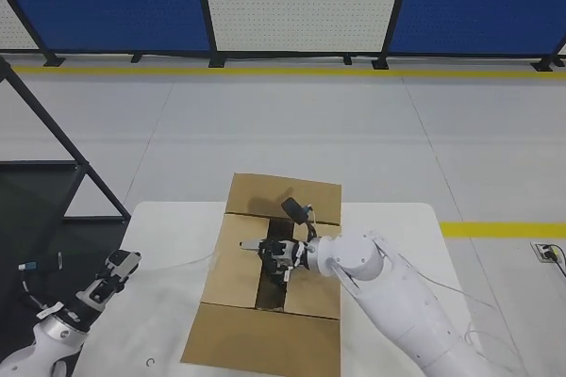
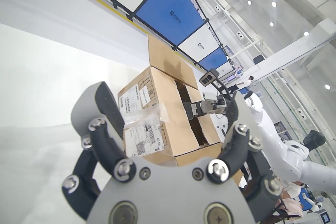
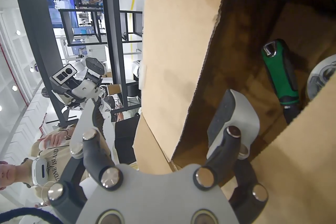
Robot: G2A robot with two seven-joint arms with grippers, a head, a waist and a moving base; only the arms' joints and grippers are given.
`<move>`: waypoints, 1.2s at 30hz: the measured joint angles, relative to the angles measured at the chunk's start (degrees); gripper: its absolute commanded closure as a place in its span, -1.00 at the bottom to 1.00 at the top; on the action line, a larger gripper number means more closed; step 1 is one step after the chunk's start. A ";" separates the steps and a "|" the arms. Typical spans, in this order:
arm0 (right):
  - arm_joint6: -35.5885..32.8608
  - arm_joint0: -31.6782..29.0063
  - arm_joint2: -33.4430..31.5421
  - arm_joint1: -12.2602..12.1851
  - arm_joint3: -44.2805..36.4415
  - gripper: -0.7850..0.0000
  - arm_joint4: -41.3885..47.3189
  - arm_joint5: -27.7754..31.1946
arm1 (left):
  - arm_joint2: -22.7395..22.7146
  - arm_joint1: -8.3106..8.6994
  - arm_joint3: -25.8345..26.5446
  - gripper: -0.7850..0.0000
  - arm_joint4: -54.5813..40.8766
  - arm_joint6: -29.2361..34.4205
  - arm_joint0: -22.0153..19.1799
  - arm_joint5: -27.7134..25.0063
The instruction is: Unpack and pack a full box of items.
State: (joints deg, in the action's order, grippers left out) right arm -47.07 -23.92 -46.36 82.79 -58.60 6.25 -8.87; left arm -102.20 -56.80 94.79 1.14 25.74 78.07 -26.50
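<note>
A brown cardboard box (image 1: 274, 283) stands in the middle of the white table (image 1: 165, 292), its top flaps parted along a narrow middle gap. My right gripper (image 1: 269, 253) is at that gap. In the right wrist view the right gripper (image 3: 162, 104) is open and straddles one flap (image 3: 178, 51), with one finger outside it and the other finger (image 3: 233, 114) inside the box. Down in the box lie a green-handled tool (image 3: 281, 75) and a round grey object (image 3: 321, 78). My left gripper (image 1: 127, 261) is open and empty over the table's left edge, facing the labelled box (image 2: 162, 114).
A black metal frame (image 1: 38, 122) stands off the table's left side. Blue and white partition panels (image 1: 292, 24) line the far floor. A small ring (image 1: 149, 362) lies on the table near its front edge. Bare tabletop lies between the left gripper and the box.
</note>
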 measured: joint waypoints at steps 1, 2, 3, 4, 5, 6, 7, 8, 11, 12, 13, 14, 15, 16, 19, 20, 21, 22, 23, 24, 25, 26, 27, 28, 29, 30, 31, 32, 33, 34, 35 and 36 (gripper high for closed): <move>0.05 0.20 0.22 0.25 0.60 -1.00 0.52 0.33 | -0.07 0.00 -0.05 -1.00 0.02 -0.14 -0.01 0.30; 0.13 0.41 0.48 0.58 1.37 -1.00 1.25 0.80 | -0.12 -0.01 -0.08 -1.00 -0.03 -0.20 -0.02 0.55; 0.20 0.57 0.62 0.82 1.91 -1.00 1.85 1.20 | -0.16 -0.01 -0.09 -1.00 -0.10 -0.20 -0.02 0.63; 0.23 0.77 0.75 1.12 2.56 -1.00 2.68 1.82 | -0.19 -0.01 -0.09 -1.00 -0.17 -0.18 -0.01 0.67; 0.23 0.92 0.80 1.33 2.98 -1.00 3.28 2.38 | -0.20 -0.01 -0.09 -1.00 -0.20 -0.14 0.01 0.70; 0.23 1.07 0.82 1.52 3.36 -1.00 3.84 2.94 | -0.22 -0.01 -0.08 -1.00 -0.23 -0.09 0.03 0.73; 0.28 1.22 0.77 1.69 3.70 -1.00 4.37 3.42 | -0.23 -0.01 -0.06 -1.00 -0.24 -0.05 0.04 0.75; 0.42 1.40 0.60 1.87 4.06 -1.00 5.07 3.99 | -0.25 -0.01 -0.05 -1.00 -0.26 -0.01 0.06 0.76; 0.52 1.53 -0.04 2.15 4.54 -1.00 6.61 5.64 | -0.12 -0.03 0.00 -1.00 -0.46 0.10 0.04 0.81; 0.49 1.53 -0.24 2.20 4.57 -1.00 6.98 6.11 | -0.04 -0.04 0.04 -1.00 -0.55 0.12 0.01 0.81; 0.44 1.50 -0.48 2.27 4.50 -1.00 7.40 6.64 | 0.07 -0.05 0.09 -1.00 -0.65 0.16 -0.03 0.76; 0.41 1.46 -0.62 2.31 4.36 -1.00 7.65 6.91 | 0.13 -0.06 0.10 -1.00 -0.68 0.19 -0.05 0.72; 0.41 1.41 -0.76 2.36 4.16 -1.00 7.89 7.11 | 0.15 -0.06 0.10 -1.00 -0.68 0.20 -0.07 0.71; 0.51 1.35 -0.91 2.41 3.90 -1.00 8.13 7.29 | 0.17 -0.07 0.10 -1.00 -0.68 0.20 -0.08 0.71; 1.34 1.06 -1.54 2.63 2.57 -1.00 9.28 8.16 | 0.22 -0.08 0.05 -1.00 -0.79 0.20 -0.10 0.73; 1.65 0.99 -1.75 2.69 2.17 -1.00 9.66 8.46 | 0.22 -0.09 0.01 -1.00 -0.79 0.18 -0.10 0.86; 2.04 0.92 -1.95 2.76 1.72 -1.00 10.05 8.76 | 0.24 -0.10 -0.01 -1.00 -0.80 0.14 -0.11 1.02; 2.42 0.86 -2.15 2.85 1.23 -1.00 10.51 9.11 | 0.25 -0.10 -0.04 -1.00 -0.81 0.08 -0.11 1.14; 2.83 0.77 -2.40 2.99 0.60 -1.00 11.26 9.57 | 0.26 -0.12 -0.11 -1.00 -0.86 -0.05 -0.10 1.26; 3.12 0.72 -2.59 3.11 0.19 -1.00 11.96 9.86 | 0.26 -0.13 -0.17 -1.00 -0.89 -0.16 -0.07 1.38; 3.40 0.74 -2.71 3.27 -0.17 -1.00 12.71 10.07 | 0.25 -0.15 -0.24 -1.00 -0.91 -0.30 -0.04 1.52; 3.79 0.89 -2.66 3.52 -0.57 -1.00 13.46 10.27 | 0.24 -0.17 -0.31 -1.00 -0.94 -0.48 0.01 1.72; 4.26 1.10 -2.45 3.75 -0.74 -1.00 13.81 10.30 | 0.22 -0.18 -0.35 -1.00 -0.95 -0.62 0.04 1.87; 4.94 1.34 -2.09 4.03 -0.81 -1.00 14.02 10.26 | 0.20 -0.19 -0.37 -1.00 -0.95 -0.76 0.08 1.99; 5.83 1.67 -1.50 4.47 -0.82 -1.00 14.36 10.24 | 0.16 -0.21 -0.39 -1.00 -0.98 -0.95 0.15 2.09; 6.31 1.93 -1.01 4.83 -0.67 -1.00 14.78 10.32 | 0.11 -0.23 -0.41 -1.00 -1.01 -1.09 0.24 2.16; 6.71 2.23 -0.50 5.21 -0.37 -1.00 15.22 10.48 | 0.04 -0.24 -0.42 -1.00 -1.03 -1.26 0.34 2.24; 7.20 2.68 0.22 5.75 0.23 -1.00 15.83 10.74 | -0.07 -0.26 -0.41 -1.00 -1.03 -1.49 0.51 2.37; 7.59 3.07 0.80 6.18 0.83 -1.00 16.28 10.91 | -0.16 -0.27 -0.37 -1.00 -1.03 -1.63 0.65 2.43; 8.22 3.63 1.66 6.81 1.76 -1.00 16.77 11.10 | -0.27 -0.28 -0.32 -1.00 -1.03 -1.71 0.81 2.43; 8.69 4.06 2.33 7.31 2.52 -1.00 17.10 11.22 | -0.30 -0.28 -0.31 -1.00 -1.03 -1.72 0.87 2.42; 9.13 4.50 3.00 7.82 3.33 -1.00 17.46 11.34 | -0.31 -0.28 -0.30 -1.00 -1.03 -1.72 0.89 2.40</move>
State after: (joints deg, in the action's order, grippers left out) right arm -37.94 -19.42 -43.36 90.61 -55.27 23.71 2.47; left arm -102.51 -57.08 94.49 0.11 24.02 78.96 -24.10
